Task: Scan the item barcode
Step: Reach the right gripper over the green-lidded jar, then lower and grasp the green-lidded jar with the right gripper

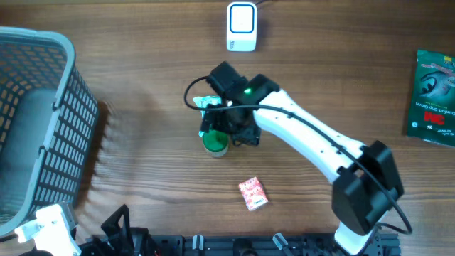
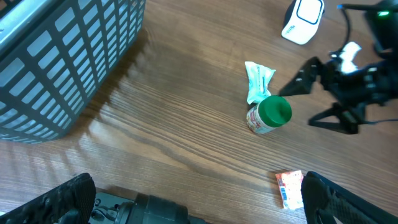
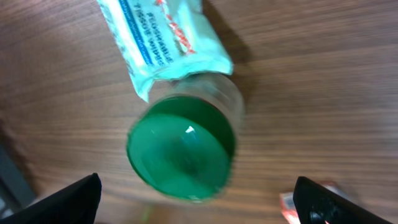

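A: Right gripper (image 3: 196, 180), state?
B: Open. Its fingers (image 3: 68, 208) stand wide on either side of the jar (image 3: 183, 152) and are clear of the green lid.
A: Jar position?
B: It stands lid up at mid-table (image 1: 142, 156), against a tissue pack (image 3: 161, 37). The scanner (image 1: 242, 27) sits well apart, at the far edge.
A: Left gripper (image 2: 198, 180)?
B: Open, high at the near edge, near the basket (image 1: 35, 107). A red packet (image 1: 253, 194) lies near the jar.
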